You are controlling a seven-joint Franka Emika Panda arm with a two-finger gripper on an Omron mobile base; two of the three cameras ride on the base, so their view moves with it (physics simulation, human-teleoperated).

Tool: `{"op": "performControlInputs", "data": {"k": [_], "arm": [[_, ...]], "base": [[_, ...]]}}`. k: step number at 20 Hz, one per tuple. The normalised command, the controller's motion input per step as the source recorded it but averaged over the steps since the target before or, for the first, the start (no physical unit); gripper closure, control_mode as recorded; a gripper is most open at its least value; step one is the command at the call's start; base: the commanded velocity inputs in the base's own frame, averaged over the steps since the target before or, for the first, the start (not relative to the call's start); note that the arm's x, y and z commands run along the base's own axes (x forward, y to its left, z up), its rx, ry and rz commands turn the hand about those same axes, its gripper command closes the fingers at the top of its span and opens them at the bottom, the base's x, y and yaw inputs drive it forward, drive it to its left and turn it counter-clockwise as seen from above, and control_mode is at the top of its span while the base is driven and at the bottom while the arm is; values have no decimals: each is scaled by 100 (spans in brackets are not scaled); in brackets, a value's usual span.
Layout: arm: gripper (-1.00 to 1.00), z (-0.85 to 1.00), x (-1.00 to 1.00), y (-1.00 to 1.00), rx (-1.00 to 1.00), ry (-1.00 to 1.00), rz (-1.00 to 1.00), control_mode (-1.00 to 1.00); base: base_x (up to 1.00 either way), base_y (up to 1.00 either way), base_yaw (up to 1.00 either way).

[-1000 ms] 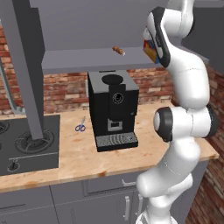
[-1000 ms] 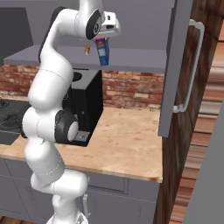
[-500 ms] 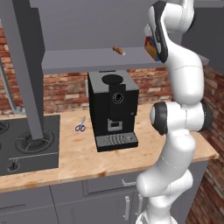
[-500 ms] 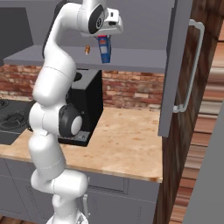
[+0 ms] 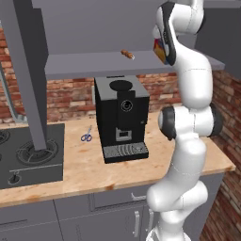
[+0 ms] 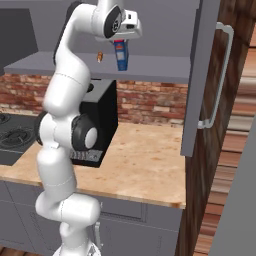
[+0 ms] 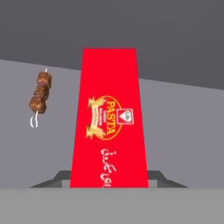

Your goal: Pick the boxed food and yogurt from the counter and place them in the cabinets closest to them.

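One item, the boxed food (image 7: 109, 118), is clamped in the gripper (image 6: 121, 49) above the cabinet shelf (image 6: 150, 74), unreleased; yogurt placement remains.

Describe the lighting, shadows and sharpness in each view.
Left base view: flat, even light, no clear shadow under the cabinet shelf on the brick wall. Right base view: equally flat, no glare, the coffee machine nearly featureless black. Hand view: the pasta box is sharp and readable, the kebab skewer slightly soft.
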Motion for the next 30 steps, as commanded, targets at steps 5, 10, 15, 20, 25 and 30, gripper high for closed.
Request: {"op": "performControlInputs", "data": {"k": [5,10,15,20,25,30], "arm": [[100,-11,35,0,0,-1,0,-100],[100,-3,42,0,0,0,0,-100],[-100,0,14,0,0,0,0,-100],[-100,4,0,-3,1,-1,0,-100],[-100,16,-19,-12,3,-4,0,-100],[-100,7,-64,-15,0,-6,4,-100]], "base": [[0,0,0],[0,0,0],[0,0,0],[0,0,0],[0,0,0],[0,0,0]]}}
